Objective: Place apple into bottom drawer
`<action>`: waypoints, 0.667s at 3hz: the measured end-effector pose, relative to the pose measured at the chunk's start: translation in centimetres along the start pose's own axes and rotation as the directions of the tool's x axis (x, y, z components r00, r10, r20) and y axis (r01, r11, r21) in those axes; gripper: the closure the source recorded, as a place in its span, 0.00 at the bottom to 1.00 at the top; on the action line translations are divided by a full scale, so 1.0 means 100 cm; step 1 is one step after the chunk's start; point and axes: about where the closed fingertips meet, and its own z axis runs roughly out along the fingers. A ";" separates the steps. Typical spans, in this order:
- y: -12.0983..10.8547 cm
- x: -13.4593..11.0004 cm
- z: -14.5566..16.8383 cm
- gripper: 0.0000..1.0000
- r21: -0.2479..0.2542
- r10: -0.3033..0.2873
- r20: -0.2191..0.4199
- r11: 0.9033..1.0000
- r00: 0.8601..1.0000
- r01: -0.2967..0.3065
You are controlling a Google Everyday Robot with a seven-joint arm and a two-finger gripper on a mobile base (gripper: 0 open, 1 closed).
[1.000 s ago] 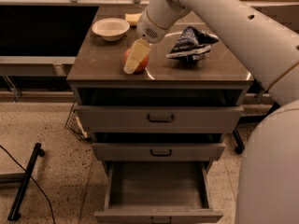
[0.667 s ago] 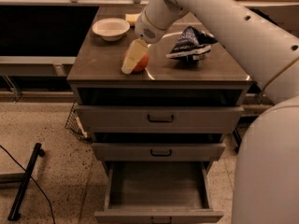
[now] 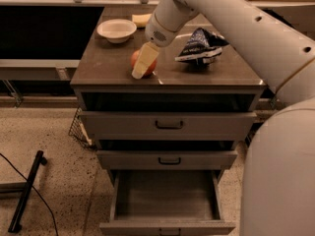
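No legible text or labels

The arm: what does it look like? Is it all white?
Mostly: the arm is smooth, thick white tubing with small dark round holes along it and a dotted grille patch near the wrist. The gripper, down at the apple on the cabinet top, is pale cream and wedge-shaped. No cables show.

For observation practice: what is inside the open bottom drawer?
Bottom drawer: bare floor only; rear hidden beneath the middle drawer. The apple sits on the cabinet, gripper at it.
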 end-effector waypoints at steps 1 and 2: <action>-0.002 0.004 0.004 0.00 -0.012 0.003 -0.013 1.000 1.000 -0.003; -0.001 0.003 0.010 0.00 -0.016 0.005 -0.030 1.000 1.000 -0.006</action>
